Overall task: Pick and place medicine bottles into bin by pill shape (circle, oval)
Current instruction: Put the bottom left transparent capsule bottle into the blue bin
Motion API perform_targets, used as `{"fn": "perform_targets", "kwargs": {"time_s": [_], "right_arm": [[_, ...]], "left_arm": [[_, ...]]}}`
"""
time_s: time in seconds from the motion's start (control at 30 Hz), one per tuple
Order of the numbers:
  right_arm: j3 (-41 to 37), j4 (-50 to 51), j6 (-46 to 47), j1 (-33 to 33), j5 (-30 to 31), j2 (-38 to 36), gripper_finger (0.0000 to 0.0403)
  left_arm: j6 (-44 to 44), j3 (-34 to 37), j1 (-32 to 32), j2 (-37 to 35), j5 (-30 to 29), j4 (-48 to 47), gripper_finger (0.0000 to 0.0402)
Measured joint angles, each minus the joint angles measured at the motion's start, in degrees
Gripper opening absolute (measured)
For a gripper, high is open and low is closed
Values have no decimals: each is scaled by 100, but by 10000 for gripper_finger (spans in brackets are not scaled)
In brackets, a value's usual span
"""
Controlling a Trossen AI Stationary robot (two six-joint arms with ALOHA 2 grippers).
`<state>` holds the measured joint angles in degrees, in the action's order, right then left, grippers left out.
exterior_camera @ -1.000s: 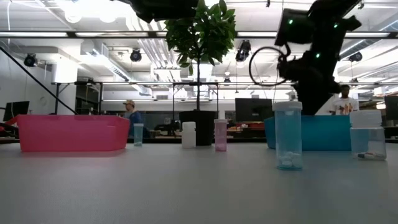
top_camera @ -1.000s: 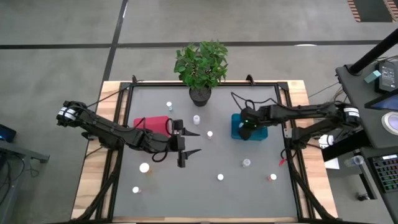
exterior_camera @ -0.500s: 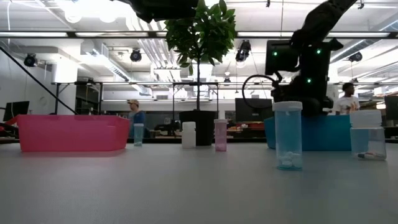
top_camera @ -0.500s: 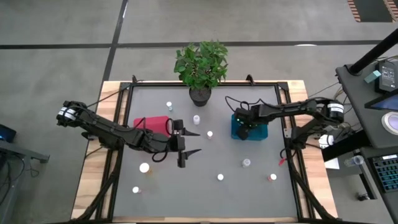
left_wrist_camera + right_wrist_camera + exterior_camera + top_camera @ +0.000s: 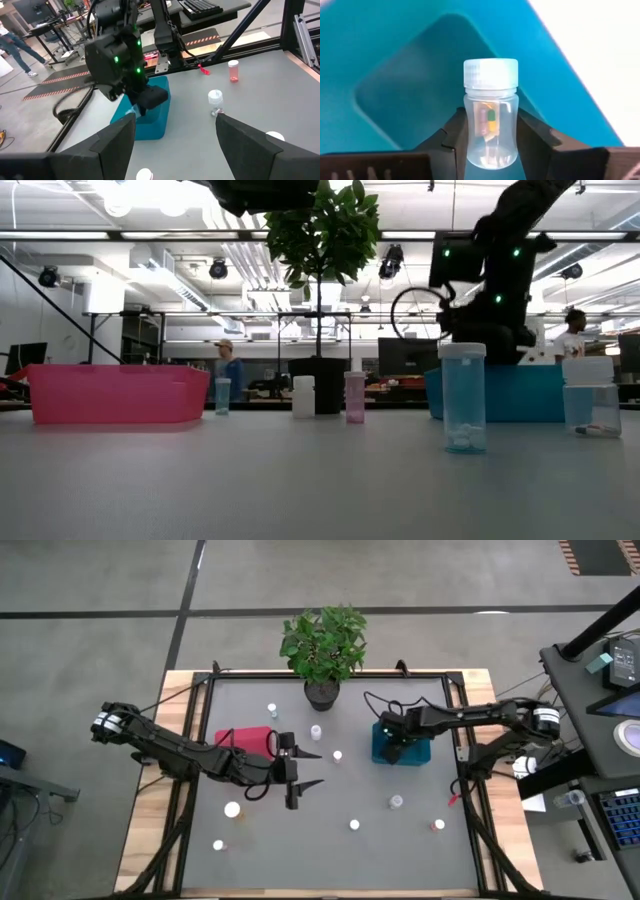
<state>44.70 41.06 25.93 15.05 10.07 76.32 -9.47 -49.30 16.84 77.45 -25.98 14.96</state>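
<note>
Leftmost, at about nine o'clock on the grey table [image 5: 420, 850], the left gripper [image 5: 298, 769] hangs just beside the red bin [image 5: 243, 736], its fingers spread wide and holding nothing; it looks parked there, waiting its turn. Loose bottles are scattered over the middle and near side: one with a white cap [image 5: 232, 809] toward seven o'clock, another [image 5: 316, 732] close to the potted plant [image 5: 323, 650] at twelve, and more [image 5: 396, 802] toward five o'clock. Further right, near three o'clock, the right gripper [image 5: 396, 743] is down in the teal bin [image 5: 415, 753]. Its wrist view shows a clear bottle [image 5: 490, 114] with a white cap standing upright between the two fingers [image 5: 451, 137], which press against its sides, with the bin's teal floor [image 5: 405, 75] directly behind it. Long capsules show inside, so I judge this an oval-pill bottle, gripped down in the bin to be lifted out.
</note>
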Motion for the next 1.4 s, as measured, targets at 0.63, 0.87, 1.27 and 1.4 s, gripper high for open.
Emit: {"fn": "perform_targets", "kwargs": {"time_s": [0.63,0.87,1.27,1.4], "right_arm": [[-1652,-5314,-936,-2258,1568,-2632,131],[-2623,-8948,-2008,-2561,1576,-2333,132],[-2182,-9363,-2467,-2750,1503,-1547,132],[-1924,-9366,-2607,-2815,1504,-1271,132]], "left_arm": [[-28,20,-45,569,8,1238,255],[-26,20,-225,1399,81,3258,255],[903,-216,-807,2427,222,4874,255],[1155,-236,-952,2616,585,5015,255]]}}
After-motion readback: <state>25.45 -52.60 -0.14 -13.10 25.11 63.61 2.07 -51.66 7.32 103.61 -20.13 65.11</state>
